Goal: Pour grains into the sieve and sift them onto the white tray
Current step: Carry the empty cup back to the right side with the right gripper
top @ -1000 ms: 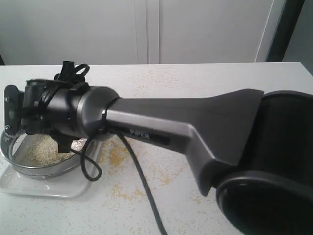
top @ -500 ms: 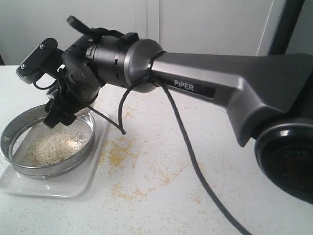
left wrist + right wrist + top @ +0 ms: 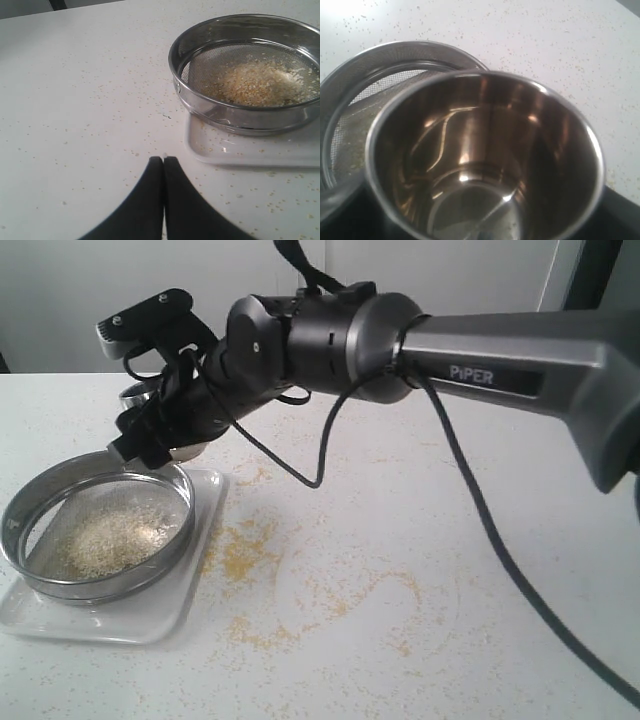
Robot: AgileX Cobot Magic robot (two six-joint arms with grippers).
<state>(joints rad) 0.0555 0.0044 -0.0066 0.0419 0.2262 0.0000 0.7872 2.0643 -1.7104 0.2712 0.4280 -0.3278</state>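
**Steel cup held over the sieve's far rim, grains resting on the mesh**

Nearest in the exterior view, at about 8 o'clock on the table [image 3: 450,570], the white tray [image 3: 150,620] carried the sieve [image 3: 20,570]. The grains [image 3: 105,540] lay in a pale heap around the middle of its mesh. Loose yellow specks [image 3: 240,550] were strewn over the table from the tray's 3 o'clock round to its 5 o'clock. Farther back, at the sieve's 1 o'clock, the right fingers [image 3: 135,445] gripped a steel cup [image 3: 485,130] raised above the far rim. The cup's inside showed mostly bare, shiny metal. The left fingers [image 3: 150,200] appeared only in their own wrist view, pressed together and holding nothing. They sat over speckled table, apart from the tray.
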